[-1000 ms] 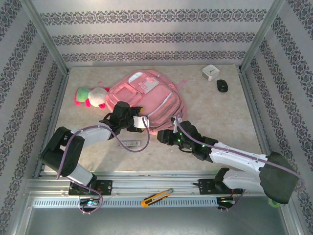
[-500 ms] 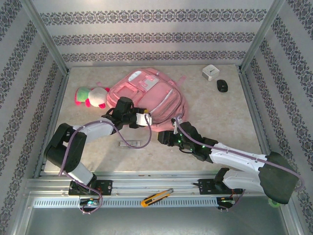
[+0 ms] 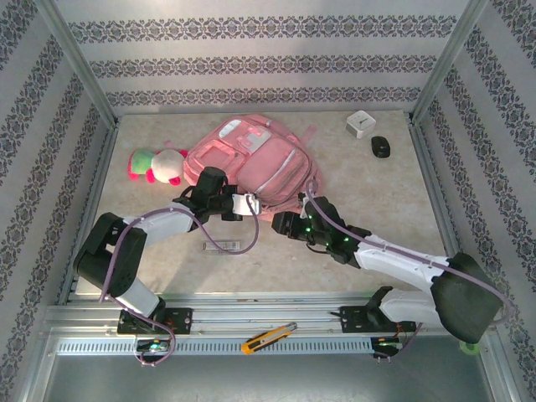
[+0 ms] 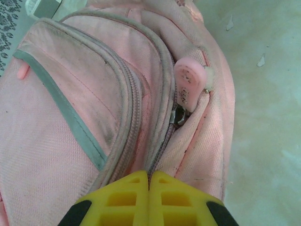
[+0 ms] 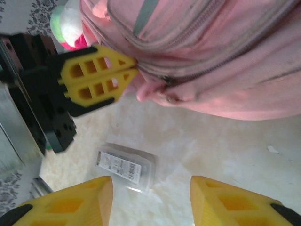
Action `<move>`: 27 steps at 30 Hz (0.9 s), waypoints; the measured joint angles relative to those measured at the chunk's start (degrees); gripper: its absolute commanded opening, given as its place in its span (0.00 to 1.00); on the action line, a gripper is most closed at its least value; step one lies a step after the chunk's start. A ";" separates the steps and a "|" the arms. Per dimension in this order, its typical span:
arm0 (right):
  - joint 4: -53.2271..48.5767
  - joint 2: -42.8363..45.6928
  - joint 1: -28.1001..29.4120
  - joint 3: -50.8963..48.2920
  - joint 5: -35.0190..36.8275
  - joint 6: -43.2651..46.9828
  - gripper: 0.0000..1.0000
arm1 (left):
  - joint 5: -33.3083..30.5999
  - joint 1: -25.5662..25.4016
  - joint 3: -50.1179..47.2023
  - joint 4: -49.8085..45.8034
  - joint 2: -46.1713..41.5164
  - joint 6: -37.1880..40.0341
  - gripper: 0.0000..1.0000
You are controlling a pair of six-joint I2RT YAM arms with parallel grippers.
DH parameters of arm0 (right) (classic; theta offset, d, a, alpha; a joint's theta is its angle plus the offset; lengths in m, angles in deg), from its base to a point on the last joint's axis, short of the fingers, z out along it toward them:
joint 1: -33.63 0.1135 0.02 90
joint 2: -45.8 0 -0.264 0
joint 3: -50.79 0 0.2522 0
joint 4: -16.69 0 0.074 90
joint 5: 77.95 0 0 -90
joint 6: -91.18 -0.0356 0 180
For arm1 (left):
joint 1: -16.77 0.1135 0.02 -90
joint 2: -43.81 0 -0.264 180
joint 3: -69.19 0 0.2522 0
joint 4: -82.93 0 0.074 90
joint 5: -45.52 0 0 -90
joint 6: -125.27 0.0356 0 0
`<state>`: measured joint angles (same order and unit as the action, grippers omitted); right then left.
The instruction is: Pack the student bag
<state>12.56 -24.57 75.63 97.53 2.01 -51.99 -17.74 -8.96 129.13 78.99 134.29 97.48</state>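
Note:
The pink student bag (image 3: 251,163) lies flat in the middle of the table, front pockets up. My left gripper (image 3: 249,202) is at its near edge. In the left wrist view that gripper (image 4: 149,175) is shut, and the bag's (image 4: 70,117) zipper seam runs in between the fingertips. A pink zipper pull (image 4: 189,84) hangs just beyond them. My right gripper (image 3: 280,224) hovers open just right of the left one. In the right wrist view it (image 5: 150,181) holds nothing, with the bag (image 5: 211,56) ahead and a clear plastic case (image 5: 126,165) on the table below.
A pink, green and white plush toy (image 3: 155,166) lies left of the bag. A white box (image 3: 361,123) and a black mouse (image 3: 381,146) sit at the back right. The clear case (image 3: 228,245) lies near the front. A yellow box cutter (image 3: 268,336) rests on the front rail.
The left gripper moved up to the bag's near edge and closed on the zipper seam. The right gripper shifted left and closer to the bag, staying open.

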 measured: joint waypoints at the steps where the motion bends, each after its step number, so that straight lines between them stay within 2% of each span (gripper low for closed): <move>1: -0.20 -1.07 -0.55 1.40 -0.61 -0.59 0.47 | 0.02 -0.02 -0.20 0.07 -0.04 -0.20 0.00; 8: -3.08 -9.66 -2.03 10.62 -3.58 -2.91 0.46 | 0.17 0.00 -0.35 0.13 -0.09 -1.11 0.00; 17: -14.05 -16.50 -2.14 20.26 -4.13 -2.34 0.45 | -0.90 1.53 -1.33 0.00 -0.09 -1.49 0.00; 22: -17.03 -17.59 -2.14 22.27 -3.76 -2.03 0.43 | -1.42 1.53 -1.99 0.57 -0.09 -3.08 0.00; 27: -14.38 -17.42 -3.30 19.37 -4.00 -2.95 0.45 | 1.31 1.46 -4.07 6.47 -0.09 -7.87 0.00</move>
<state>-1.82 -41.99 72.33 116.89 -1.99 -54.94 -16.43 -7.50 125.06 85.46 134.20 89.61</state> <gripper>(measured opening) 0.443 0.047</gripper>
